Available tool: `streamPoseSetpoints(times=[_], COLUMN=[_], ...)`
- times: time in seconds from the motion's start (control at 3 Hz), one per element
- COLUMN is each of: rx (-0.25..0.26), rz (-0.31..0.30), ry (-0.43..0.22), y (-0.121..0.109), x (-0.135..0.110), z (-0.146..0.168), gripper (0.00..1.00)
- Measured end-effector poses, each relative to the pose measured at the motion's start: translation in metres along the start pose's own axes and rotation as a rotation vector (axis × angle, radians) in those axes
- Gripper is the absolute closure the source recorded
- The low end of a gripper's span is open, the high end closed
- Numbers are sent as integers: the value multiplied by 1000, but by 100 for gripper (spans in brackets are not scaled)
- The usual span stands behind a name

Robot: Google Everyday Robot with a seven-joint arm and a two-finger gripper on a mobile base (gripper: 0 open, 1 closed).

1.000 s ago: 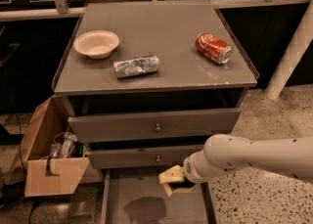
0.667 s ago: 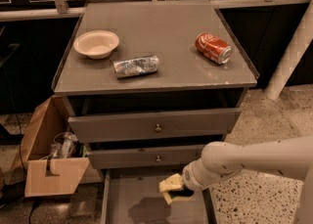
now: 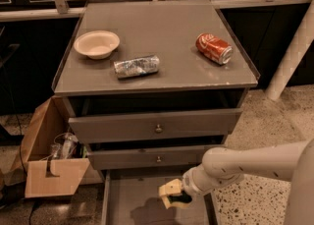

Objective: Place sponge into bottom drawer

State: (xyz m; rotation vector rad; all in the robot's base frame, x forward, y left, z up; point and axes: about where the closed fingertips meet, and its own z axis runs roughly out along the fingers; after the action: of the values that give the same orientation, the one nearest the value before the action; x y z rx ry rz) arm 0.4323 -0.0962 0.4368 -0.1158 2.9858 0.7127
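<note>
The bottom drawer [image 3: 117, 204] is pulled out at the foot of the grey cabinet, a shallow grey tray. My gripper [image 3: 174, 197] reaches in from the right on a white arm and hangs just above the drawer's right half. It is shut on the sponge [image 3: 180, 199], whose dark green side shows between the pale fingers [image 3: 169, 189]. The sponge's shadow falls on the drawer floor below.
On the cabinet top lie a pale bowl [image 3: 96, 43], a crumpled silver can [image 3: 137, 66] and a red soda can [image 3: 214, 48] on its side. Two knobbed upper drawers [image 3: 156, 126] stand slightly open. An open cardboard box [image 3: 46, 160] with clutter sits on the floor at the left.
My gripper has moved almost straight down with the sponge, lower over the open bottom drawer.
</note>
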Motion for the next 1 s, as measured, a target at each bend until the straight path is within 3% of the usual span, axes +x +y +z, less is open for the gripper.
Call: streamPoseSetpoints(times=[0.33, 1.0], rx=[-84, -102], rz=[101, 131], ry=[26, 64], y=[-10, -14], x=[11, 22], z=[41, 61], gripper=[100, 100])
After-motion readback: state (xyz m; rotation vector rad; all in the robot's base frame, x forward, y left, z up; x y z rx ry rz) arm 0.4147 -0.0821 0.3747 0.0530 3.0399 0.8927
